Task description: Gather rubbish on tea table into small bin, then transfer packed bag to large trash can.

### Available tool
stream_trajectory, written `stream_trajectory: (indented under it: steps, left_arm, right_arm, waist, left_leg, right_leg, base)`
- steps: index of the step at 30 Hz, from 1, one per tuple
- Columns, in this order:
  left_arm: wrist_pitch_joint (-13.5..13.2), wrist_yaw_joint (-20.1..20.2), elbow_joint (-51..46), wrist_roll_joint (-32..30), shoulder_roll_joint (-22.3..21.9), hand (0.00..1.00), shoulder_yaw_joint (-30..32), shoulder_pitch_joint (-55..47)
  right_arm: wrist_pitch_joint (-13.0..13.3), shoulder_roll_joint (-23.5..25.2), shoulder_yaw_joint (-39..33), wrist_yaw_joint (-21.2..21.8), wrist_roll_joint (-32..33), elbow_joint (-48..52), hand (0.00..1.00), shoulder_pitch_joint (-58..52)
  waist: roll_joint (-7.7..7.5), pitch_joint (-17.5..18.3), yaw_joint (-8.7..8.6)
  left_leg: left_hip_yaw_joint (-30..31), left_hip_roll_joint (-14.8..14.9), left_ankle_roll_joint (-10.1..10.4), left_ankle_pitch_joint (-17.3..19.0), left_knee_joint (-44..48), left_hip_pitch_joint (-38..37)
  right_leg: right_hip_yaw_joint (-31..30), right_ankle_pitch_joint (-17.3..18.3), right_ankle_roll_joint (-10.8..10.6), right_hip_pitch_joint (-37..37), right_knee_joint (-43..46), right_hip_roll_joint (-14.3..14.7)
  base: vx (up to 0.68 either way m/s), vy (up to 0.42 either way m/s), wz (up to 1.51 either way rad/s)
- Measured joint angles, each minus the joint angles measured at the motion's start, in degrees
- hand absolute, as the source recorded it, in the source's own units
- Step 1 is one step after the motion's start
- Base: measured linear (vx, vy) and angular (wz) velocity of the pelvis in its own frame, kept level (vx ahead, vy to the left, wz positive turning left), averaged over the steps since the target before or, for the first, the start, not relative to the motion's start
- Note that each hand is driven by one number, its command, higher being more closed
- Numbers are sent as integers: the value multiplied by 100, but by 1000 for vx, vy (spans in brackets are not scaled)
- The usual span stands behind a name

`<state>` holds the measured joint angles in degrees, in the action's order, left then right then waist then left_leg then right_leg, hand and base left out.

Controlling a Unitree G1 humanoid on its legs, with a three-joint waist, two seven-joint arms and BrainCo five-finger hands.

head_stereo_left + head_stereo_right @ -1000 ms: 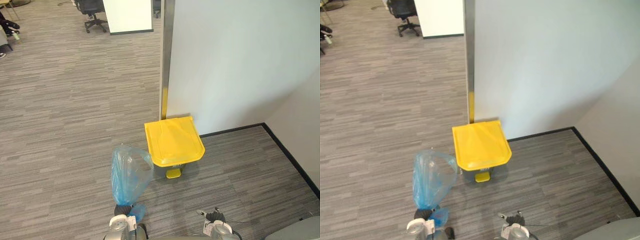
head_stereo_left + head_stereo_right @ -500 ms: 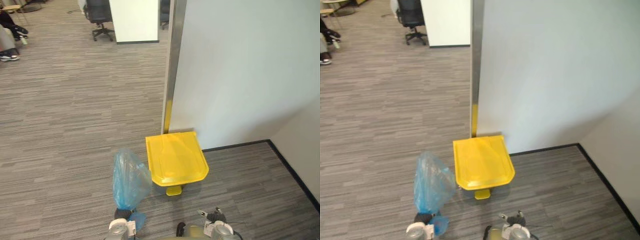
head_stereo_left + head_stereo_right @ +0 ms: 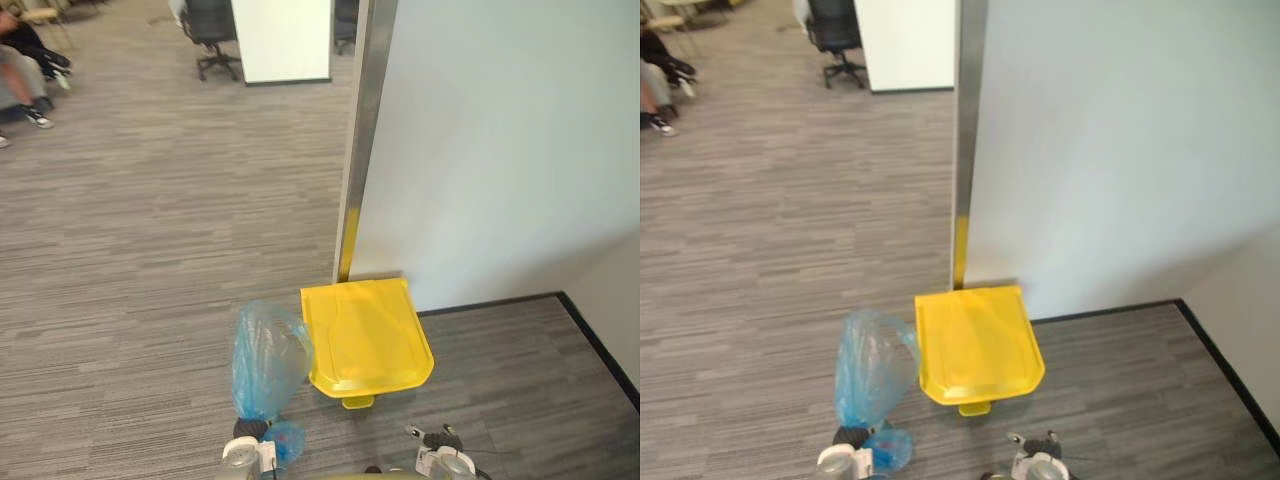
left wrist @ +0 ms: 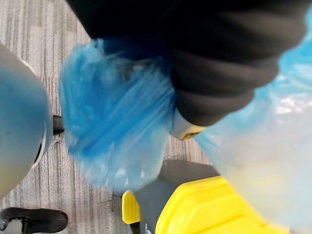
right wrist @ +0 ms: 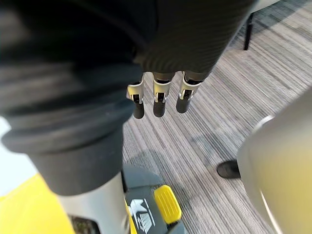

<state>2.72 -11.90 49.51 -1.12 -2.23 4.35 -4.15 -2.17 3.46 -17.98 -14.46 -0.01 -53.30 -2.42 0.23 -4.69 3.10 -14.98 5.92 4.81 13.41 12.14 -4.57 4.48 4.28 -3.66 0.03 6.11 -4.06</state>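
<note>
- Currently the left hand point(image 3: 249, 429) is closed round the bunched neck of the blue bag point(image 3: 268, 358). The bag's body balloons up and forward from the hand, and a short tail of plastic point(image 4: 114, 134) puffs out on the near side of the grip.
- The bag hangs clear of the carpet point(image 3: 150, 250), and its contents cannot be made out through the film.
- Off to the side, the right hand point(image 3: 1038, 446) is held low and holds nothing. Its fingers point(image 5: 157, 100) hang straight and slack, side by side.
- The large trash can point(image 3: 368, 335) stands ahead of both hands, between them and a little nearer the right one, with its yellow lid down flat.
- The bag's far side overlaps the lid's edge, though whether they touch cannot be told.
- Its yellow pedal point(image 5: 167, 204) sticks out from the grey base on the side facing the hands, ahead and to the left of the right hand's fingertips.
- Beyond the can are a white wall point(image 3: 500, 150) and a metal post point(image 3: 362, 140).
- Far beyond the left hand are an office chair point(image 3: 212, 30) and a seated person's legs point(image 3: 28, 60).
</note>
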Motion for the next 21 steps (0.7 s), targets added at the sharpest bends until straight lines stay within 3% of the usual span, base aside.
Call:
stream_trajectory:
  steps: [4,12,15,16,17,19,21]
  left_arm:
    - [-10,8,81,-1,66,100,-111,43]
    - [-69,-8,230,-8,143,100,-101,12]
    - [-71,-11,240,-6,113,100,-75,62]
    - [-70,-9,261,-5,63,100,-8,142]
    - [-67,-15,317,-11,23,100,89,230]
    - [-67,-12,359,-15,138,100,84,247]
    - [-72,-13,350,-12,221,100,119,295]
  right_arm:
    - [0,8,-11,14,0,-1,0,-29]
    - [12,-30,19,17,-7,-174,0,37]
    - [13,-124,136,20,-4,-158,0,113]
    - [18,-129,129,16,-4,-150,0,153]
    - [51,-184,123,13,-6,-108,0,220]
    - [58,-157,124,15,-7,-42,0,252]
    - [64,-129,119,-28,-3,5,0,259]
  waist:
    - [-3,16,-1]
    - [17,51,19]
    - [67,-75,15]
    - [95,-151,9]
    - [56,-315,10]
    - [-48,-360,-6]
    - [-196,-484,-8]
  left_leg:
    - [-25,-142,-18,-11,-17,-1]
    - [-109,-167,-96,-52,-349,-183]
    - [-86,-138,-202,-51,-417,-290]
    - [16,-120,-396,77,-488,-410]
    - [50,-198,-490,181,-507,-656]
    - [158,-193,-532,348,-294,-744]
    - [225,-213,-520,556,41,-736]
  right_leg:
    - [-81,-125,-73,32,-201,-113]
    - [-202,-236,-25,20,-236,-33]
    - [-124,-111,54,-488,921,-58]
    - [-11,-58,-27,-737,1585,-108]
    - [115,233,-72,-1366,2820,-249]
    - [215,374,11,-1680,2767,-245]
    - [336,19,7,-1965,1636,-195]
  base:
    - [14,85,-14]
    - [-23,6,-11]
    - [-61,8,-6]
    - [-127,-3,-1]
    - [-98,-7,5]
    - [-36,6,16]
    - [70,-34,38]
